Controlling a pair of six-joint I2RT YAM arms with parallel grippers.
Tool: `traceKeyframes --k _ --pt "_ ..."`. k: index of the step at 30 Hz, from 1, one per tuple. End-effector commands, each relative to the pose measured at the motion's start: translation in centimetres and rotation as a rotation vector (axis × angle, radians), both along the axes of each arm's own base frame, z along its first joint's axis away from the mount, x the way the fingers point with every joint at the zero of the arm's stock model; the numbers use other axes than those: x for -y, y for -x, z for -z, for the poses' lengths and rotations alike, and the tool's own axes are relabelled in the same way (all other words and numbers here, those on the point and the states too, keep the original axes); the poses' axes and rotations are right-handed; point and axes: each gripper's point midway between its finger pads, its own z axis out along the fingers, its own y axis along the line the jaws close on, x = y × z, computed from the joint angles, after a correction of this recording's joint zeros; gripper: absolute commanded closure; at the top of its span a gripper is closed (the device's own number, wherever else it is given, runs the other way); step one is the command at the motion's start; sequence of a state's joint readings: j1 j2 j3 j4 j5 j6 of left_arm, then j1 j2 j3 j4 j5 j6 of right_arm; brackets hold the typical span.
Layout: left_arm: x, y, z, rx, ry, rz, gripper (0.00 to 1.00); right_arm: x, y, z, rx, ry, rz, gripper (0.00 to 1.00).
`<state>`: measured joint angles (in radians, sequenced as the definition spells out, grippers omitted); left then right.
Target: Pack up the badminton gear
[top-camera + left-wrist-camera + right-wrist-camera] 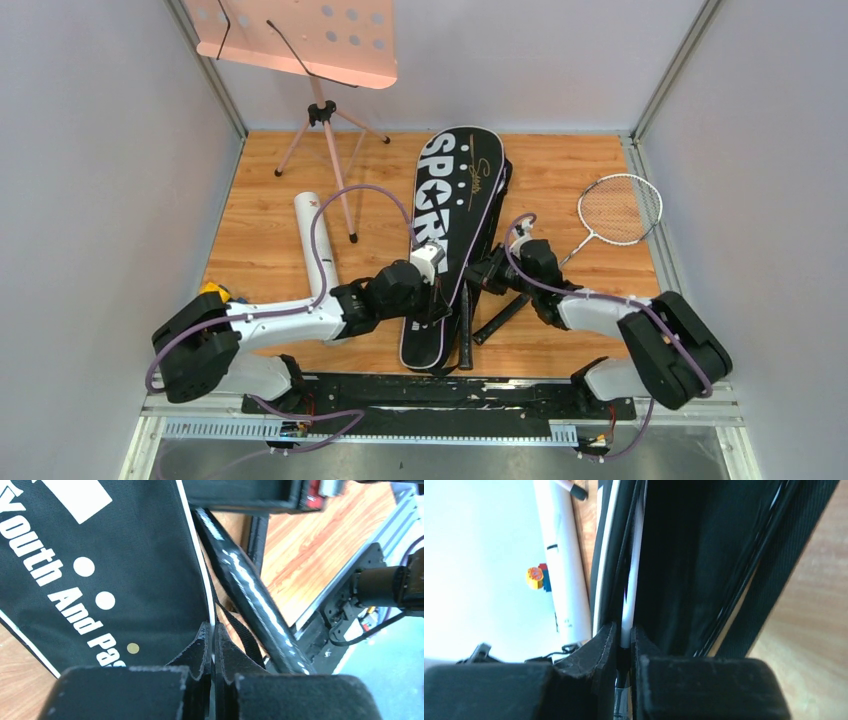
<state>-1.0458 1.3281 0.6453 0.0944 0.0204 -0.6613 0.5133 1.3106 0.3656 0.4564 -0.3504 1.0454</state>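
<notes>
The black bag (455, 190) lettered SPORT lies lengthwise in the middle of the table. My left gripper (440, 298) is shut on the bag's white-piped edge (214, 630) near its open end. My right gripper (487, 272) is shut on the slim white shaft of a racket (634, 570) that runs into the bag (684, 555), its head hidden inside. That racket's glossy black handle (250, 595) lies out along the bag's right side. A second silver racket (618, 208) lies flat at the right. The long white tube (314, 240) lies left of the bag. No shuttlecocks show.
A pink perforated music stand (310, 40) on tripod legs stands at the back left. A small yellow and blue toy (215, 292) sits by the left arm, also in the right wrist view (536, 576). A black strap (500, 318) lies by the bag's near end.
</notes>
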Motion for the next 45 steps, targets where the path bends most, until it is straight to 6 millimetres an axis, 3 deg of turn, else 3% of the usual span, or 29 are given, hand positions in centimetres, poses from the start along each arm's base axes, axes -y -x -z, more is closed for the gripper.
traceKeyframes --k 1,11,25,32,39,45 --pt "1.3 0.9 -3.9 -0.016 0.182 0.01 1.0 -1.2 -5.2 -5.0 0.233 -0.089 0.092 1.0" --pt "1.6 2.5 -6.7 -0.085 0.382 0.015 1.0 -1.2 -8.5 -2.8 0.162 -0.115 0.232 1.0" --pt "1.7 2.3 -6.3 -0.141 0.519 -0.049 1.0 -2.6 -11.8 -1.0 0.059 -0.144 0.351 1.0" --pt "-0.2 -0.2 -3.8 -0.054 0.357 -0.182 1.0 -4.7 -12.4 0.6 0.045 -0.089 0.281 1.0" --pt "-2.9 -2.2 -1.5 0.002 0.178 -0.298 0.95 -6.2 -10.7 0.2 0.058 -0.039 0.133 0.75" --pt "-4.0 -3.5 -0.2 0.012 0.109 -0.373 0.91 -8.2 -10.3 -0.2 0.08 0.084 -0.028 0.69"
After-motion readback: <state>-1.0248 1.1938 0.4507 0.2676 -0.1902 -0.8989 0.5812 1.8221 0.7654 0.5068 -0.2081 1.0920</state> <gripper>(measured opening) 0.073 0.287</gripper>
